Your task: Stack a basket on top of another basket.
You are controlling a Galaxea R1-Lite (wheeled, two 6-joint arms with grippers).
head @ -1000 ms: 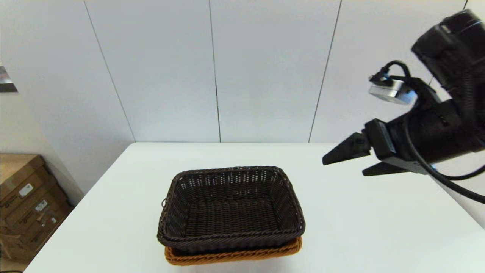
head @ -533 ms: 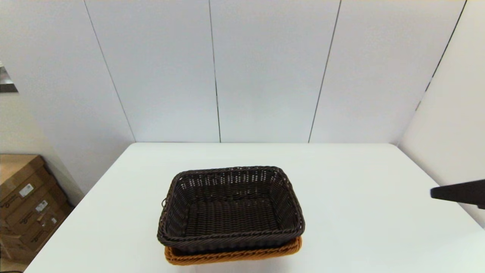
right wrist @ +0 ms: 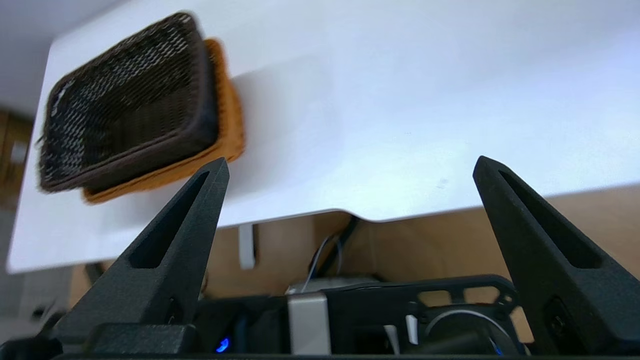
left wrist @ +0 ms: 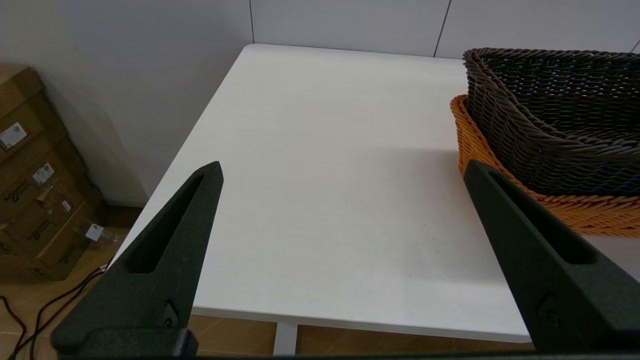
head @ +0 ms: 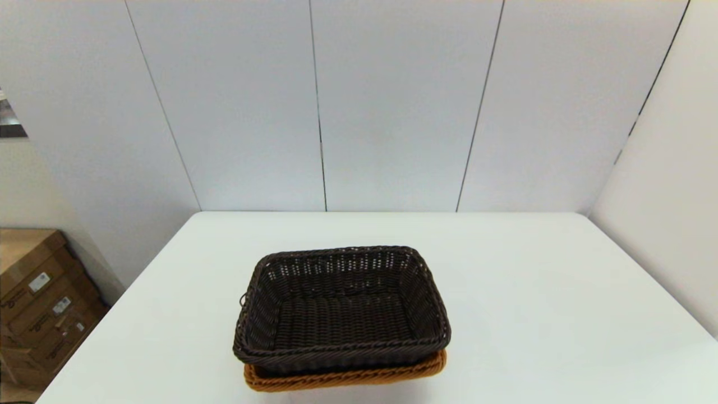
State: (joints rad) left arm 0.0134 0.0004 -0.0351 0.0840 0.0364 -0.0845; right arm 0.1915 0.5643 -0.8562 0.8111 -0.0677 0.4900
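Note:
The dark brown woven basket [head: 342, 308] sits nested on top of the orange-tan basket [head: 345, 377] near the table's front edge, with only the orange rim showing beneath it. Neither arm appears in the head view. My left gripper [left wrist: 342, 170] hangs open at the table's front left corner, with the dark basket [left wrist: 555, 115] and orange basket [left wrist: 565, 207] off to its right. My right gripper [right wrist: 350, 167] is open and empty, held off the table's edge, far from the dark basket [right wrist: 125, 100] and the orange basket [right wrist: 227, 125].
The white table [head: 561, 314] backs onto a panelled wall. Cardboard boxes [head: 39, 303] are stacked on the floor to the left. Robot base hardware and cables [right wrist: 320, 305] show below the table edge in the right wrist view.
My right arm has drawn back from above the table's right side, moved level out past the right edge, and left the head view. The baskets have not moved.

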